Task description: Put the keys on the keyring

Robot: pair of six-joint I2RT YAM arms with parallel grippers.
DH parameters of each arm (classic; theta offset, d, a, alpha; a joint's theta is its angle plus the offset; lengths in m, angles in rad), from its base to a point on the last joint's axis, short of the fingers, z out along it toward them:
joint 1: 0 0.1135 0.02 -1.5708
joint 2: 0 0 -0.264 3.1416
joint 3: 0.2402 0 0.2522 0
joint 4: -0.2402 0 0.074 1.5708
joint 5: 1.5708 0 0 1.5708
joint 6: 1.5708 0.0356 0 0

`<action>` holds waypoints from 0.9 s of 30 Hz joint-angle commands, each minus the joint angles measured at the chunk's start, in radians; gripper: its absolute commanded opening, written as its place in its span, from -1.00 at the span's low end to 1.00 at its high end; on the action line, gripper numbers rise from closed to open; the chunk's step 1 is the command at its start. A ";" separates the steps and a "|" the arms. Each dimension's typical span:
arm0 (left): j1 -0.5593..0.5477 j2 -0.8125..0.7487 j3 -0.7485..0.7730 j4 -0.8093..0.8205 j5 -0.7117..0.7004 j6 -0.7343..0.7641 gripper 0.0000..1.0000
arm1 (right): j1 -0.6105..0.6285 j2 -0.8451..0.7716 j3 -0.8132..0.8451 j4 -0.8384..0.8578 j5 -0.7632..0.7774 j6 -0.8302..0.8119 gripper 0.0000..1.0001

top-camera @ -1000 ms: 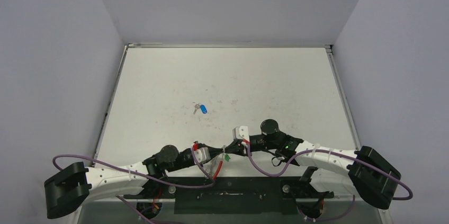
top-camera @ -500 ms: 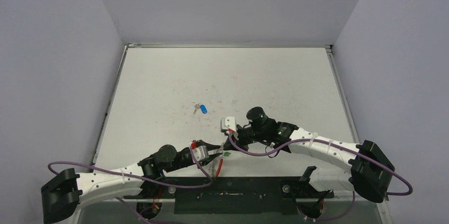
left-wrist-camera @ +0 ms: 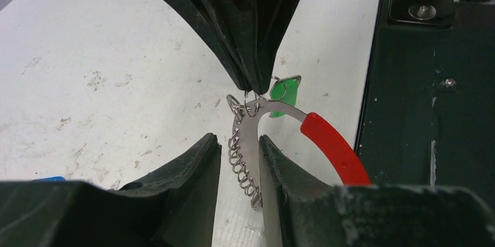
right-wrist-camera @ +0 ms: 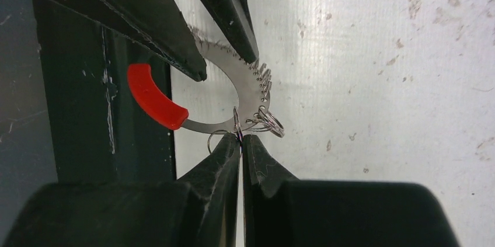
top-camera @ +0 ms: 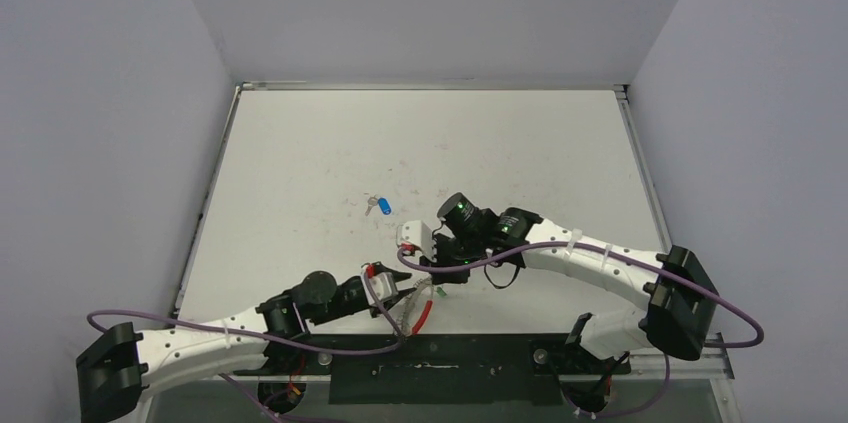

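The keyring (left-wrist-camera: 248, 127), a flat silvery arc with a wire coil and a red sleeve (left-wrist-camera: 330, 145), sits between my left gripper's (left-wrist-camera: 240, 148) fingers. A gap shows on the coil side, so that gripper is open around it. My right gripper (right-wrist-camera: 240, 137) comes in from the opposite side and is pinched shut on a thin wire loop threaded on the keyring (right-wrist-camera: 251, 86). The green key (left-wrist-camera: 284, 90) hangs right beside those fingertips. From above, both grippers meet over the table's near edge at the keyring (top-camera: 424, 313). The blue key (top-camera: 383, 206) lies alone on the table farther out.
A black base plate (top-camera: 430, 368) runs along the near edge, right under the red sleeve. Purple cables (top-camera: 300, 341) loop off both arms. Raised rails (top-camera: 205, 203) and grey walls border the scuffed white table (top-camera: 500, 153).
My left jaws have parted from shut to a loose gap round the keyring. The right arm has swung left and outward, its wrist now above the keyring.
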 commanded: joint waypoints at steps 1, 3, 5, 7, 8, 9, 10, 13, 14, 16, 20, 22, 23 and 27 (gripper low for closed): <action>-0.006 0.078 0.039 0.128 0.023 0.022 -0.42 | 0.025 0.054 0.086 -0.136 0.083 -0.009 -1.00; -0.006 0.145 0.034 0.198 0.037 0.025 -0.42 | 0.030 0.069 0.103 -0.144 0.074 0.001 -1.00; -0.006 0.200 0.034 0.253 0.053 0.024 -0.42 | 0.034 0.072 0.107 -0.134 0.061 0.010 -1.00; -0.006 0.248 0.037 0.301 0.069 0.020 -0.41 | 0.037 0.067 0.103 -0.113 0.043 0.014 -1.00; -0.008 0.270 0.037 0.323 0.074 0.019 -0.41 | 0.037 0.062 0.101 -0.102 0.036 0.016 -1.00; -0.008 0.289 0.038 0.343 0.077 0.018 -0.41 | 0.037 0.058 0.097 -0.091 0.027 0.019 -1.00; -0.009 0.303 0.038 0.360 0.077 0.017 -0.40 | 0.037 0.054 0.094 -0.083 0.017 0.021 -1.00; -0.012 0.336 0.037 0.401 0.072 0.013 -0.41 | 0.037 0.049 0.087 -0.060 -0.003 0.027 -1.00; -0.013 0.344 0.036 0.415 0.071 0.011 -0.41 | 0.037 0.050 0.084 -0.057 -0.005 0.029 -1.00; -0.015 0.360 0.039 0.431 0.073 0.009 -0.41 | 0.038 0.051 0.080 -0.051 -0.011 0.032 -1.00; -0.017 0.386 0.047 0.435 0.079 0.009 -0.57 | 0.037 0.048 0.079 -0.042 -0.019 0.034 -1.00; -0.018 0.396 0.048 0.435 0.083 0.009 -0.68 | 0.038 0.045 0.076 -0.037 -0.019 0.034 -1.00; -0.017 0.400 0.049 0.431 0.084 0.009 -0.71 | 0.037 0.043 0.075 -0.034 -0.021 0.034 -1.00; -0.018 0.411 0.057 0.414 0.090 0.012 -0.74 | 0.037 0.038 0.069 -0.019 -0.031 0.034 -1.00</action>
